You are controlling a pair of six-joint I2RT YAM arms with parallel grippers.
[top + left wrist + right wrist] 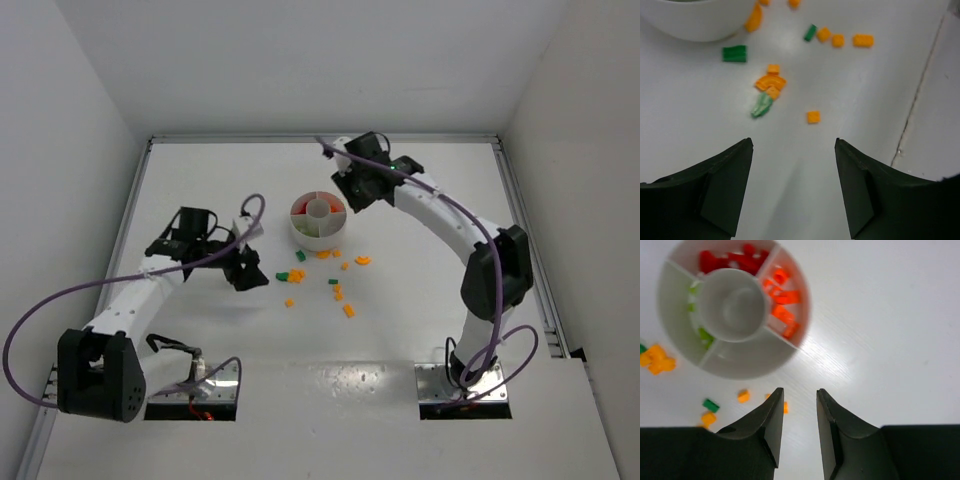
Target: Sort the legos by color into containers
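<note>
Three wedges of the dish hold sorted legos. Red lies in the wedge farthest from the right gripper, and orange is in the wedge straight ahead of it. What look like a few green pieces sit ahead to its left, blurred and half hidden by the central cup. The wedge nearest that gripper is bare. Its jaws stand a narrow gap apart with nothing between them, and it hangs just short of the dish rim. That spacing suits bricks this small.

The left gripper is spread wide and empty, aimed down at the unsorted legos scattered beside the dish. A single orange brick lies closest, just ahead of the gap. An orange-and-green cluster sits a little farther ahead and to the left, with more orange pieces beyond on the right. The pieces in the cluster touch one another, so I judge the lone brick the cleaner pick.

The desk is white and glossy, with glare near the arm bases. A seam runs along it to the left gripper's right. Plain white walls close it in on three sides.
</note>
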